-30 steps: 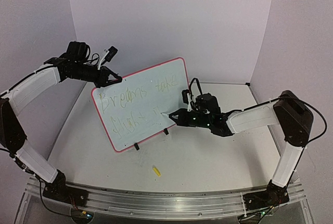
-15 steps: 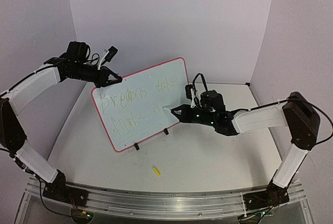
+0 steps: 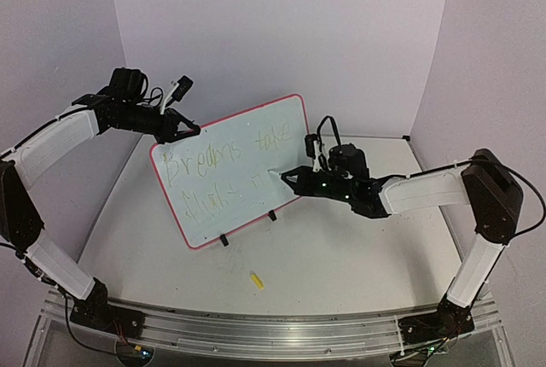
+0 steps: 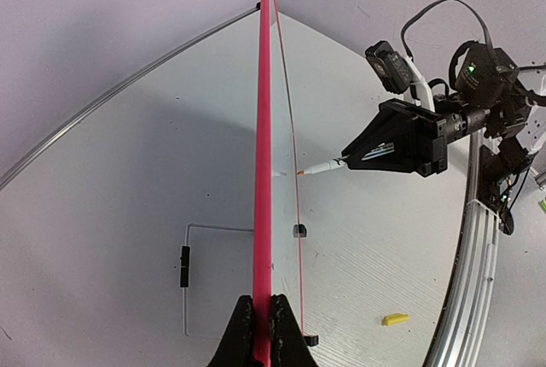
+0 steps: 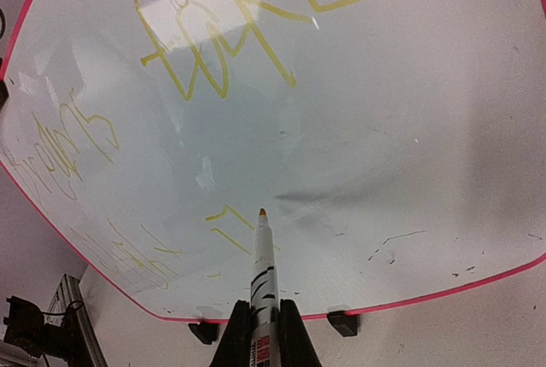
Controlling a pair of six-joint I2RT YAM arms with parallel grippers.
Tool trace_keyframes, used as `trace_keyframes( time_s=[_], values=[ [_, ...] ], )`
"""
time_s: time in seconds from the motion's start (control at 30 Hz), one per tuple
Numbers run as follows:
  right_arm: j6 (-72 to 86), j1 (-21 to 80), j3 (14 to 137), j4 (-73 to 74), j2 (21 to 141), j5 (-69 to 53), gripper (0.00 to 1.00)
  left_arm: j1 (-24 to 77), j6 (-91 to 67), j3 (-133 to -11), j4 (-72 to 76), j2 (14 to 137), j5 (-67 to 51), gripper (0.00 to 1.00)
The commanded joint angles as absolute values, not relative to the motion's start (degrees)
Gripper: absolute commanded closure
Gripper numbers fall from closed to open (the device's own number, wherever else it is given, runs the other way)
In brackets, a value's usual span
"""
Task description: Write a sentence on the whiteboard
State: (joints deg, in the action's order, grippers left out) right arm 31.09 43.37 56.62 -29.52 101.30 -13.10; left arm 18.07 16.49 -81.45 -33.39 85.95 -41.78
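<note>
1. Standing tilted on the table (image 3: 341, 256), the board (image 3: 230, 171) sits a little toward 10 o'clock from the table's middle in the top view, its written face turned toward 5 o'clock.
2. It rests on two black feet (image 3: 223, 240) along its lower edge, and its pink rim runs all the way round.
3. Left gripper (image 3: 177, 131): at the board's 10 o'clock corner. The left wrist view sees the board edge-on (image 4: 265, 171), with the black fingers (image 4: 246, 337) pressed together on that rim from both sides.
4. Right gripper (image 3: 293, 177): at the board's 3 o'clock side, its arm reaching in from 4 o'clock. Its jaws are clamped on a marker (image 3: 275, 174) that points toward 9 o'clock at the board.
5. In the right wrist view the marker (image 5: 263, 269) stands straight up out of the right gripper (image 5: 263, 320), its orange tip beside short yellow strokes on the lower half of the board (image 5: 409, 128).
6. From the left wrist the marker (image 4: 320, 166) looks to touch the face with its tip, just ahead of the right gripper (image 4: 354, 158).
7. Faint yellow writing covers the face in two lines: the upper reads roughly "Dreams take", the lower roughly "flight".
8. A small yellow piece (image 3: 255, 279) lies on the table at 6 o'clock from the board, well apart from it; it also shows in the left wrist view (image 4: 395, 319).
</note>
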Motion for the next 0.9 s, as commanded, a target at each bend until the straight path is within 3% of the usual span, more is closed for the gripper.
trace_keyframes(
  time_s=[0.0,0.87],
  values=[
    [30.6,43.0,59.4,-31.0,103.2,-12.9,1.00,21.4,19.6,-78.1,-41.5,90.2,-42.6,1.00],
    [31.2,43.0,56.2,-30.1,103.4,-13.1,1.00,21.5,19.5,-78.1,-41.6,90.3,-42.3,1.00]
  ],
)
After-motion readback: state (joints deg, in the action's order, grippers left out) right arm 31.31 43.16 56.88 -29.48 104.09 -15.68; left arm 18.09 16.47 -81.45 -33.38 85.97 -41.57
